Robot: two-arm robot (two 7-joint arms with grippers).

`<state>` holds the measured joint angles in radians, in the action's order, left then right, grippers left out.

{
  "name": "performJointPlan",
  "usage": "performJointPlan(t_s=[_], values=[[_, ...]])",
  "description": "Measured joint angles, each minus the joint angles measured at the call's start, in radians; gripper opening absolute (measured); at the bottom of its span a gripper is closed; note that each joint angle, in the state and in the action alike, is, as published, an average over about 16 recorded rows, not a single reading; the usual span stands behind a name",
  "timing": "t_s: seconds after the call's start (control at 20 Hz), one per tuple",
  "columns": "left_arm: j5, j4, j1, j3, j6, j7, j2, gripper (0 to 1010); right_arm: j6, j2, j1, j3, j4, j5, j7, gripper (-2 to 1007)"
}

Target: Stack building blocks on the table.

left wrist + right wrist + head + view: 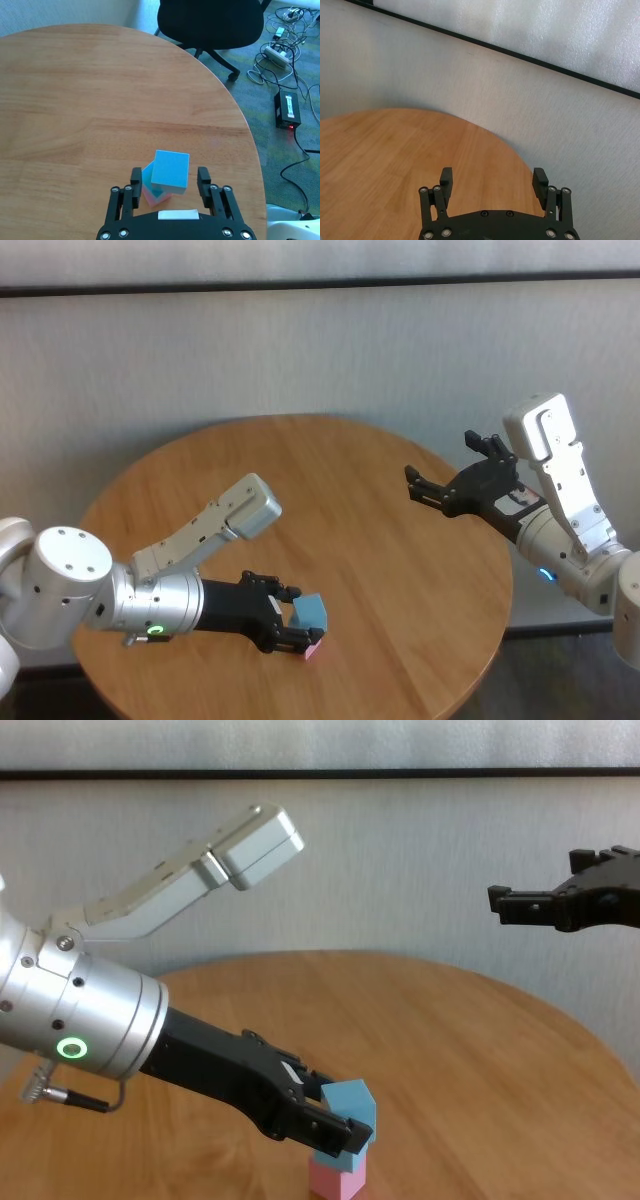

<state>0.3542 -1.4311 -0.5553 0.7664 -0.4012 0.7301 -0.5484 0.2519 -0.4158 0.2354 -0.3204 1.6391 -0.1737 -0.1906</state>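
Stack: top blue block (170, 171) twisted askew on blue block (148, 176), pink block (337, 1178) beneath, upright.
My left gripper (169, 181): jaws spread, flanking the top block.
My right gripper (452, 471): spread, aloft.
Surface: wood-grain table (400, 570).

Looks like an office or a small lab corner to me, not anybody's home. There's a round wooden table (75, 100) pushed near a plain pale wall (320, 360) with a dark strip (320, 285) running along it. Beside the table sits a black swivel chair (210, 20) on castors, parked on grey-green carpet (270, 120). Over on the floor there's a messy tangle of cables (295, 20), a power strip (278, 54) and a black box (287, 107) with a little red light.
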Motion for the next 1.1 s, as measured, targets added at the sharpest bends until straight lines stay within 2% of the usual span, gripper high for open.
performJointPlan(t_s=[0.4,0.75,0.9,1.1], values=[[0.013,-0.026,0.010,-0.009,0.013,0.011,-0.027,928,0.000,0.000,0.000,0.000,0.000,0.000,0.000,1005],[0.061,-0.082,0.046,-0.041,0.034,0.006,-0.076,999,0.000,0.000,0.000,0.000,0.000,0.000,0.000,1005],[0.091,-0.116,0.075,-0.069,0.050,-0.019,-0.099,1000,0.000,0.000,0.000,0.000,0.000,0.000,0.000,1005],[0.130,-0.164,0.125,-0.119,0.073,-0.085,-0.122,1000,0.000,0.000,0.000,0.000,0.000,0.000,0.000,1005]])
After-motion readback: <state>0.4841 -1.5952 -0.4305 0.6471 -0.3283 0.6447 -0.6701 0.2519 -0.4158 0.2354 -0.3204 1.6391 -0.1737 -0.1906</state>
